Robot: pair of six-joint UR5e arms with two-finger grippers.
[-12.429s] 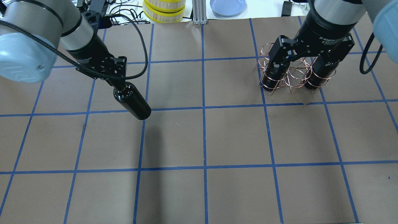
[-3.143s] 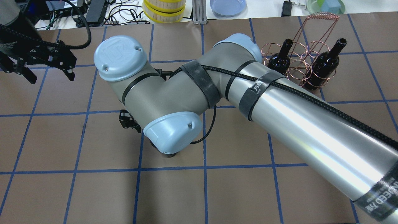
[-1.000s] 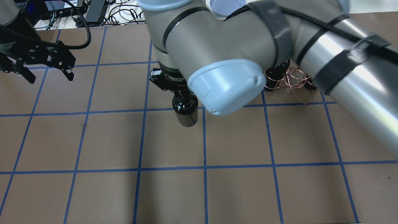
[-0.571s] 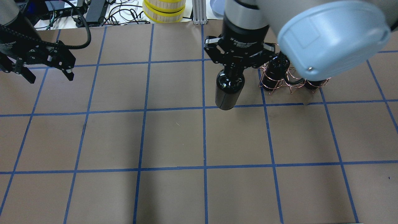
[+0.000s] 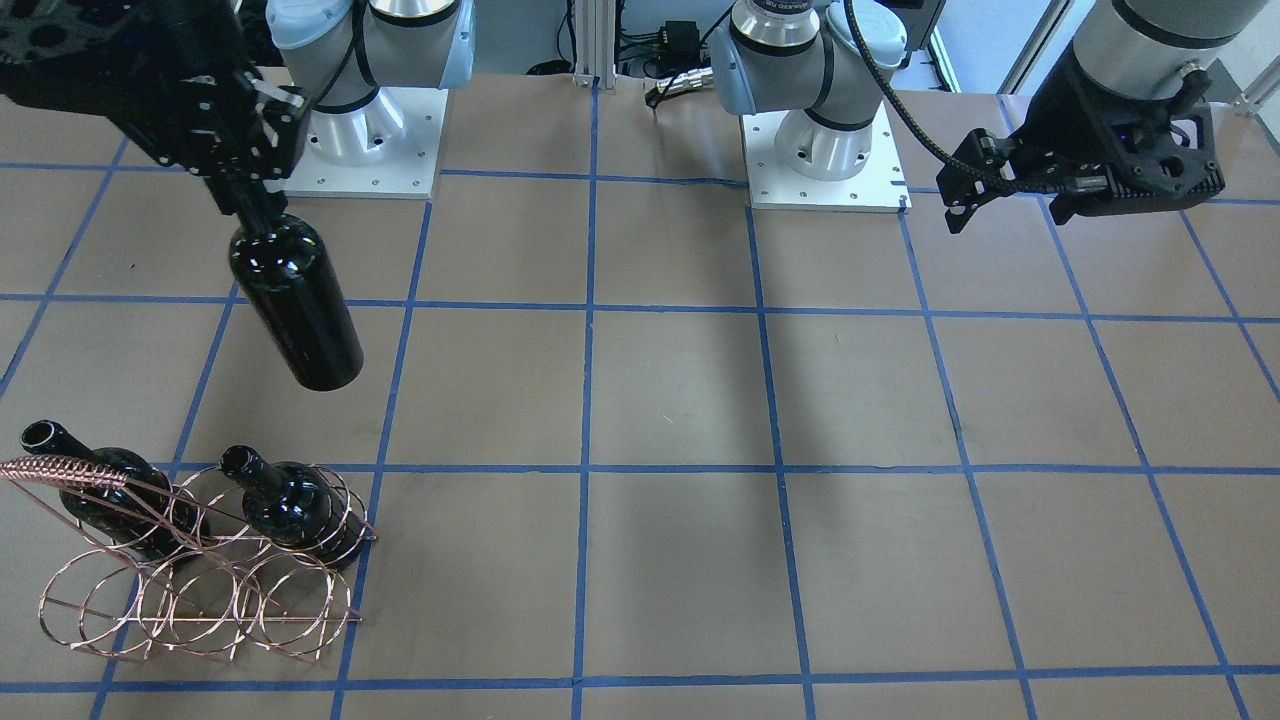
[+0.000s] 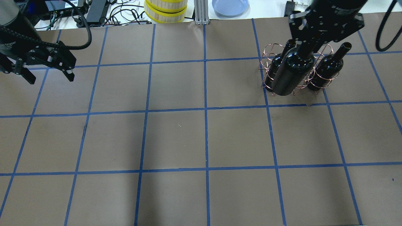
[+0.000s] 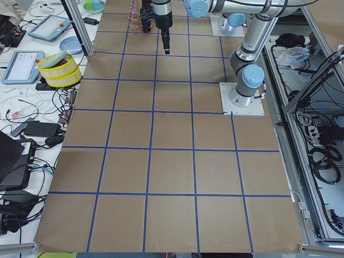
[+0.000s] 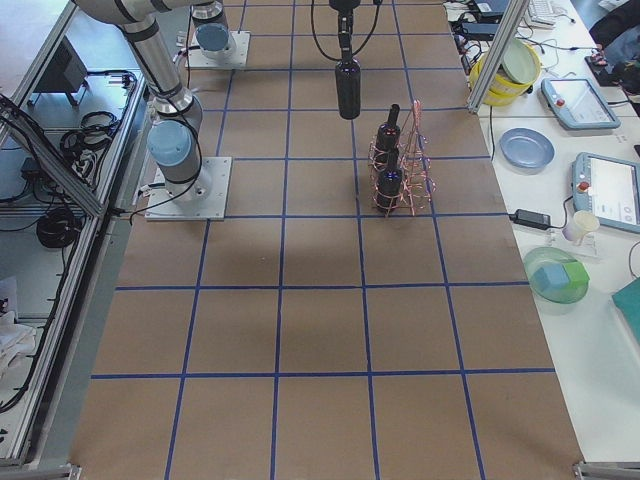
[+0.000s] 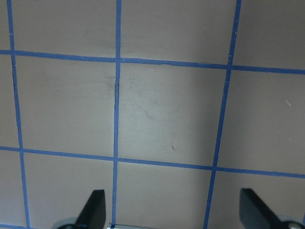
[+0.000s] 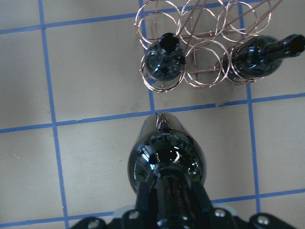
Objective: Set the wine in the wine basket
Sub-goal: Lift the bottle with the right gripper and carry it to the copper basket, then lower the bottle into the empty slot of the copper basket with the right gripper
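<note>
bottle [image 5: 295,310]: it hangs in the air by its neck, bottom down. It is on the robot's side of the basket [image 5: 200,600], near it but not over it.
right gripper [image 5: 243,195]: clamped on the bottle's neck, just above the fat part.
basket: bottle 2 [image 10: 164,62] sits in 1 end hoop and bottle 3 [image 10: 255,59] in the other end hoop. The middle hoop [image 10: 204,71] between them is free.
my next move, I think: slide over until the bottle's bottom is right above the middle hoop. Hold it straight, then go down slowly. The gap looks tight with a bottle on each side, and a bump could tip the thin wire basket. I must miss the handle [image 5: 50,470] too. Let go only when the bottle rests.
left gripper [image 6: 50,78]: fingers wide apart, holding nothing, far off on the other side.
table [image 6: 176,141]: flat brown paper with blue tape squares.
room: past the far edge I see a yellow stack [image 6: 165,11], a blue plate [image 6: 230,6] and cables [image 6: 122,12].
</note>
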